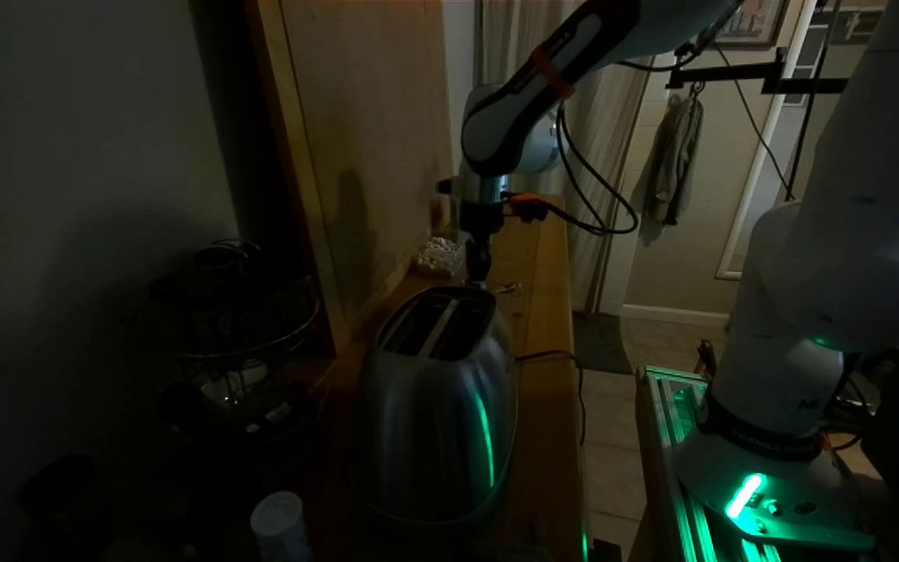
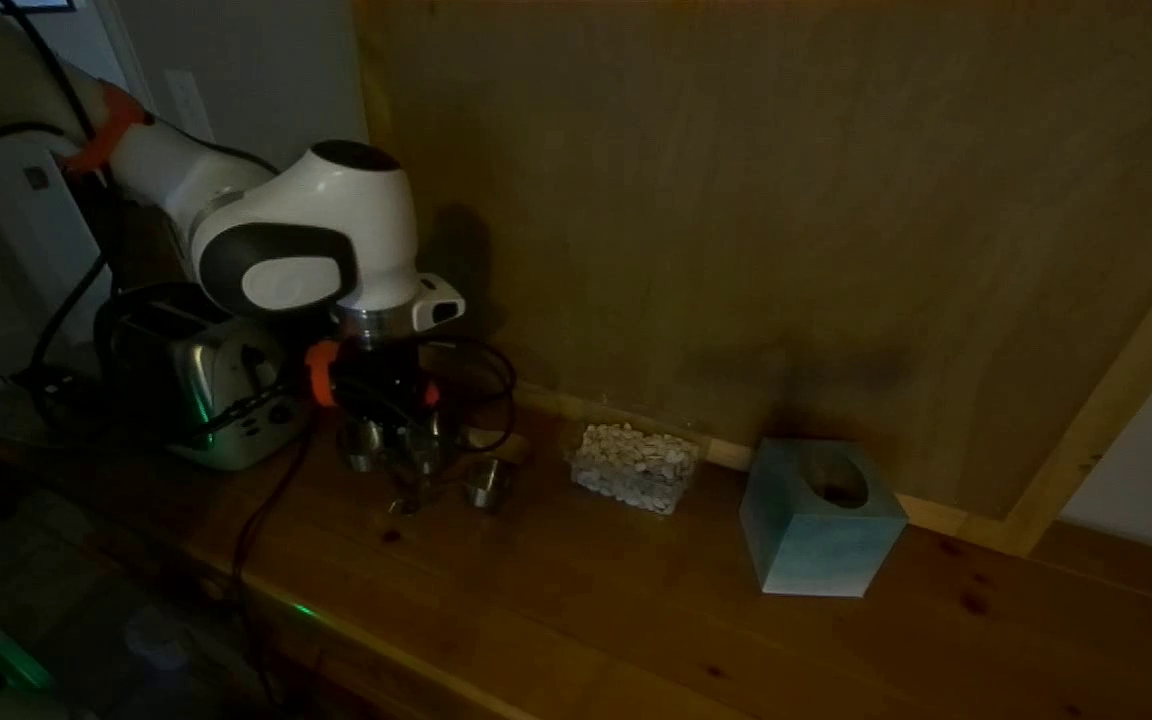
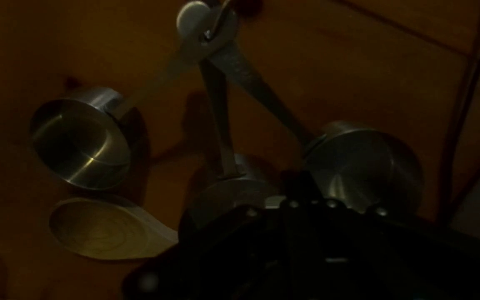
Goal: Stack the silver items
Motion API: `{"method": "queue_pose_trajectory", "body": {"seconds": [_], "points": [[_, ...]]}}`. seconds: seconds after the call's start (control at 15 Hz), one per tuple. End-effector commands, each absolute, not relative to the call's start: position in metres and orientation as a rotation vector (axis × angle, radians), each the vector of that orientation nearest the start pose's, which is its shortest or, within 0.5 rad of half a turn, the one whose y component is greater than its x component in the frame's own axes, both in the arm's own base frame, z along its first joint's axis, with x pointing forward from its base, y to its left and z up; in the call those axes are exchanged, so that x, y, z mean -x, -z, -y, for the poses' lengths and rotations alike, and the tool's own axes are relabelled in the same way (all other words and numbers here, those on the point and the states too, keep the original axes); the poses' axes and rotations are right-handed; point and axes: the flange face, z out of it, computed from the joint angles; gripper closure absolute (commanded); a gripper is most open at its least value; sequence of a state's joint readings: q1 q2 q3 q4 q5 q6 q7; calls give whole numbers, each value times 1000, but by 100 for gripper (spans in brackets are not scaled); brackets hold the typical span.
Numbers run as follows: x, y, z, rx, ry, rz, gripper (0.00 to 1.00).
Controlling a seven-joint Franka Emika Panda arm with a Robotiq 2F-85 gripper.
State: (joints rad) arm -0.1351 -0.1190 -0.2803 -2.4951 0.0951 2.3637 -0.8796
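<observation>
Spread in a fan on the wooden bench point(image 2: 636, 600), three silver measuring cups point(image 2: 486, 484), each resting singly, with long handles gathered on a wire ring point(image 3: 222, 18) at the top of the wrist view. In that view, well over to one side, the left cup point(image 3: 79, 143), with its shiny inside in plain sight. Just beside it, a wooden spoon point(image 3: 98, 229), with most of the handle hidden. Near the centre, the middle cup point(image 3: 240, 191), and close to it the right cup point(image 3: 361, 166), both partly covered by the dark hand point(image 3: 301, 185). Narrow at the tips, that hand, with fingers drawn together low over the middle and right cups. Most likely something thin is pinched between them, but cannot tell of contact with either cup; too dark there.

In both exterior views, near the cups, a silver two-slot toaster point(image 1: 442, 421), with a black cord point(image 1: 555, 353) trailing over the bench edge. In an exterior view, farther along, a clear box of pale chips point(image 2: 636, 467), then a blue tissue box point(image 2: 821, 520).
</observation>
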Motion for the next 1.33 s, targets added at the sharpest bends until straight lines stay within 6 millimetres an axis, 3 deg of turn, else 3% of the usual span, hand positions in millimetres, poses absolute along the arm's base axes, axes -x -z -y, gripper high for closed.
{"method": "queue_pose_trajectory", "body": {"seconds": [0.0,0.87,1.27], "points": [[-422,-339,196,2943,141,523,99],[-423,-347,228,2876,324,118,99],[-423,-341,245,2861,339,-81,99]]}}
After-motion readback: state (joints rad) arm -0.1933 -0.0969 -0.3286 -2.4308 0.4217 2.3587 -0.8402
